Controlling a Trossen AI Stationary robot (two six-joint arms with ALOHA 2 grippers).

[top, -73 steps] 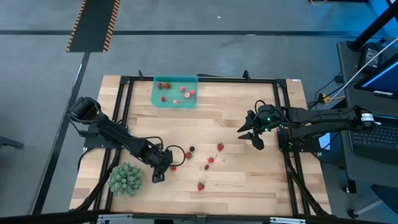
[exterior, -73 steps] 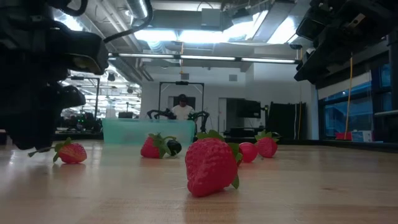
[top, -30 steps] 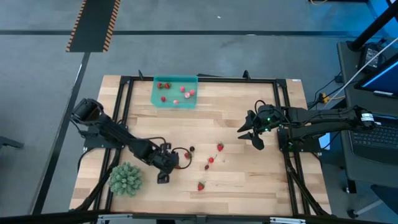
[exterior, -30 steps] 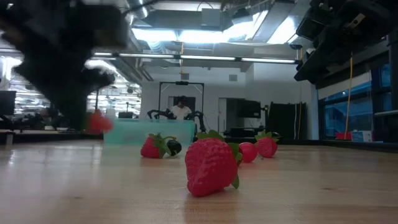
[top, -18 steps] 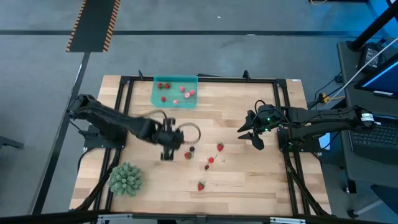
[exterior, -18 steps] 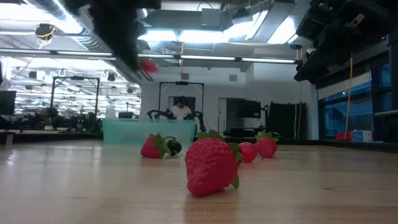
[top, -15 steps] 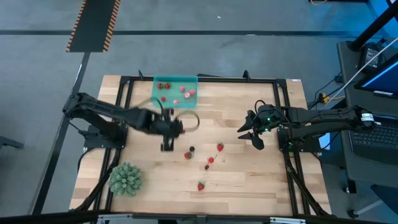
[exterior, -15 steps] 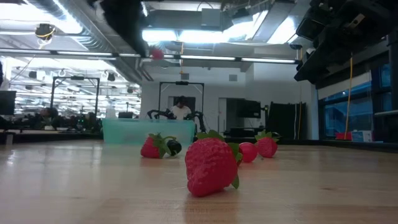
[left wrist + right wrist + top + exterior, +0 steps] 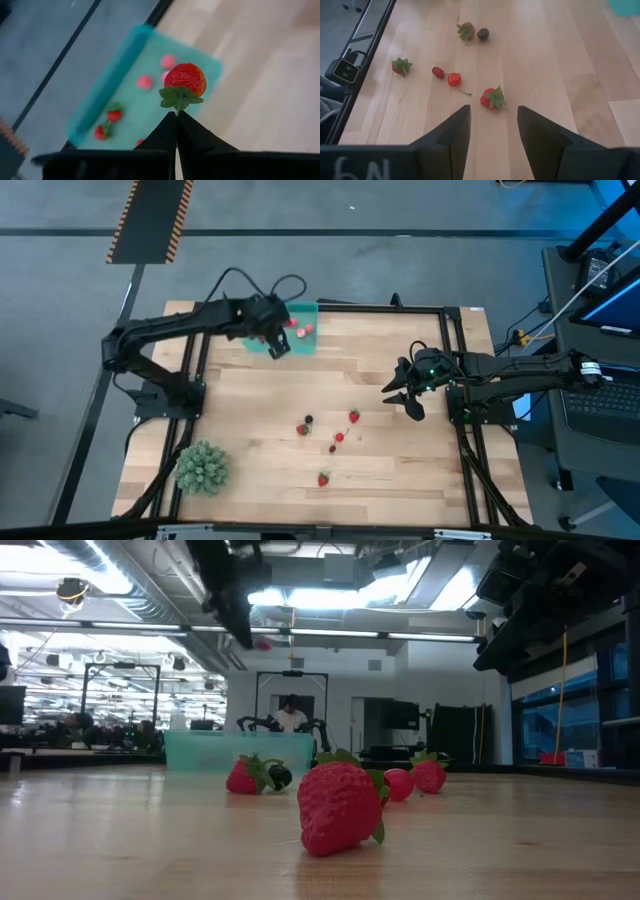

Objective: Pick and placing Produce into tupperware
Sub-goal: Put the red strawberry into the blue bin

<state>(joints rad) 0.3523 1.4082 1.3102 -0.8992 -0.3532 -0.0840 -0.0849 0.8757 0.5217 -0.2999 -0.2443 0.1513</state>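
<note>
High view: the left arm has swung from the worktop's (image 9: 400,480) near-left area to the far edge, over the teal tupperware (image 9: 305,340). Its hand (image 9: 177,116) is pinched shut on a strawberry's (image 9: 186,80) stem, ready to drop; the right hand (image 9: 490,125) waits open.

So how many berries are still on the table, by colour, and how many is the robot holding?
Red berries on the table: 5
Dark berry on the table: 1
Red berry in the left gripper: 1
Total: 7
</note>
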